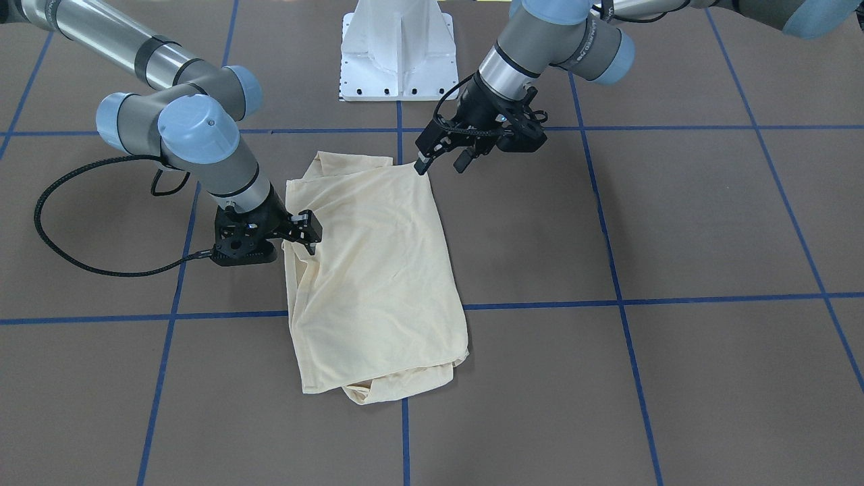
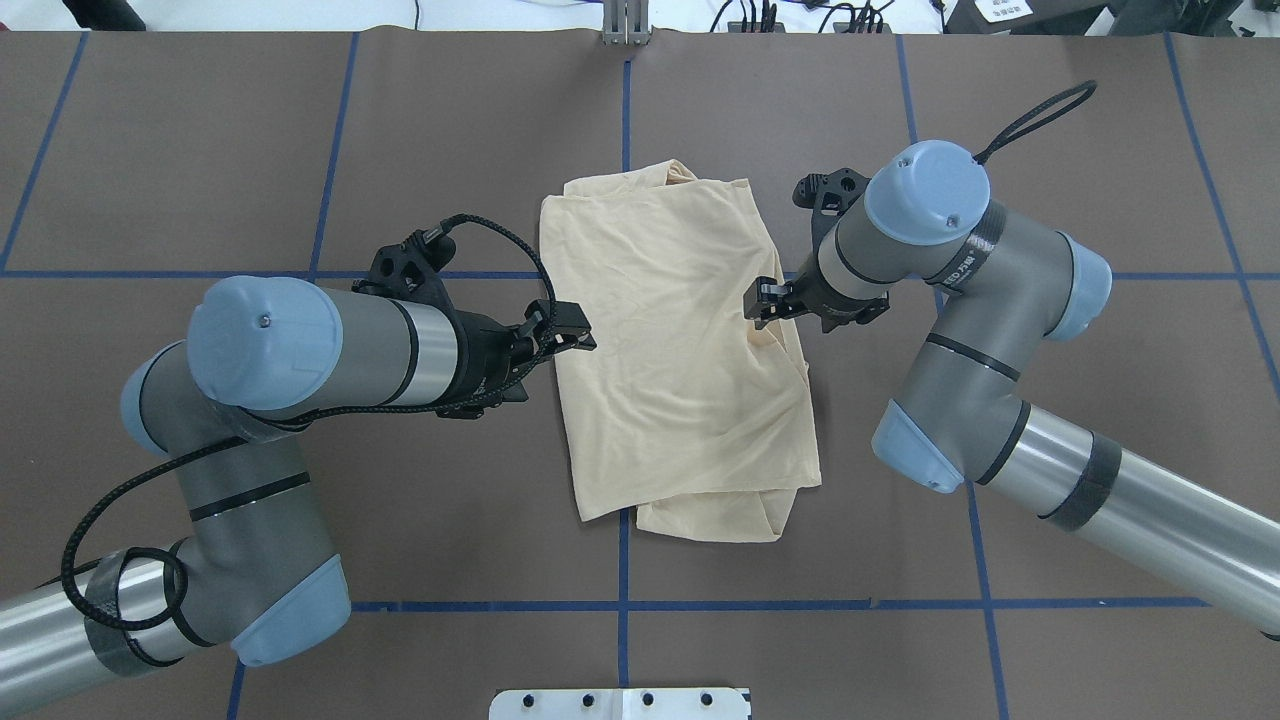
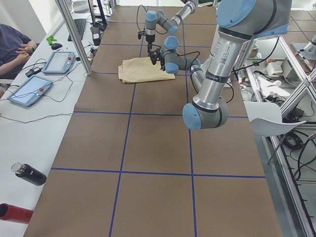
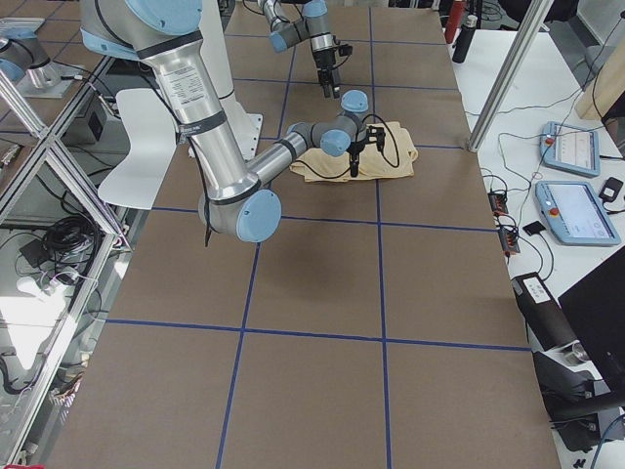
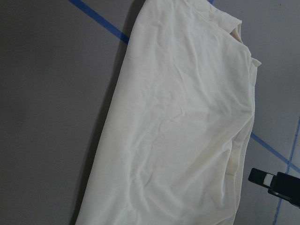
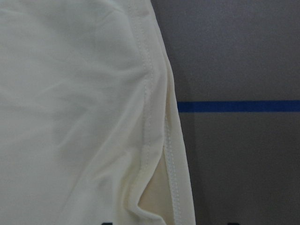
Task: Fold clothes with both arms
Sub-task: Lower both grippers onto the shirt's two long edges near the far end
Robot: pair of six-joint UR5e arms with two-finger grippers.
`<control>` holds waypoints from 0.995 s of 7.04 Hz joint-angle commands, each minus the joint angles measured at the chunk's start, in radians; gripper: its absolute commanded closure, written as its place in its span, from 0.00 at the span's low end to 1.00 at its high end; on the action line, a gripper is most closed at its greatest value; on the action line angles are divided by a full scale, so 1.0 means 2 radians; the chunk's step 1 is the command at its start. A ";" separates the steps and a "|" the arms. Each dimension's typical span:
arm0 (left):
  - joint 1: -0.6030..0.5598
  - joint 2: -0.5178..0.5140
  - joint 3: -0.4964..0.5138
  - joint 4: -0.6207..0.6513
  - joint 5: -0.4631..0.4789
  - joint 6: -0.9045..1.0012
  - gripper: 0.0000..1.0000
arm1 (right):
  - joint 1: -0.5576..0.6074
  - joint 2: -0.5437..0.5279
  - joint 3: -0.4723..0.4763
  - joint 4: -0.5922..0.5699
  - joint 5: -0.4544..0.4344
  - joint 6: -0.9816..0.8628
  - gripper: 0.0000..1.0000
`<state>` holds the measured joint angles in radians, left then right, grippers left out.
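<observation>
Hovering by the folded T-shirt (image 2: 680, 350) at counter (image 2: 200, 150) centre: left claw (image 2: 578, 330) spread at 9 o'clock, right claw (image 2: 760, 300) spread at 3 o'clock. Risking pinching one layer only, pulling the fold open

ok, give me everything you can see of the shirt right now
The T-shirt is pale cream-yellow, thin knit fabric, folded into a rough, lightly wrinkled rectangle. No print or label shows. It lies flat on the brown table, across its blue tape lines. Under-layers stick out at the end nearest the robot and bunch at the far end. A stitched hem runs along its right-hand edge. The open left gripper is at one long edge and the open right gripper over the other. Neither is touching it yet.
</observation>
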<state>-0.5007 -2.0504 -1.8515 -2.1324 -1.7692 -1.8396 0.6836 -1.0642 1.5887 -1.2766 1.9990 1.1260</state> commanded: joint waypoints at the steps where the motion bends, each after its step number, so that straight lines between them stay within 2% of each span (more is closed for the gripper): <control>1: -0.012 0.001 -0.006 0.003 0.001 0.003 0.01 | -0.001 0.026 -0.022 0.001 -0.012 -0.001 0.52; 2: -0.014 0.002 -0.006 0.003 0.001 0.014 0.01 | -0.002 0.048 -0.046 0.000 -0.012 0.000 0.56; 6: -0.016 0.002 -0.021 0.013 0.000 0.017 0.01 | 0.000 0.027 -0.047 0.000 0.001 -0.028 0.56; 7: -0.016 0.002 -0.022 0.013 0.000 0.017 0.01 | -0.001 0.027 -0.047 -0.001 0.005 -0.028 0.61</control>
<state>-0.5322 -2.0463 -1.8906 -2.1089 -1.7687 -1.8056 0.6825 -1.0033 1.4964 -1.2766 2.0004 1.0732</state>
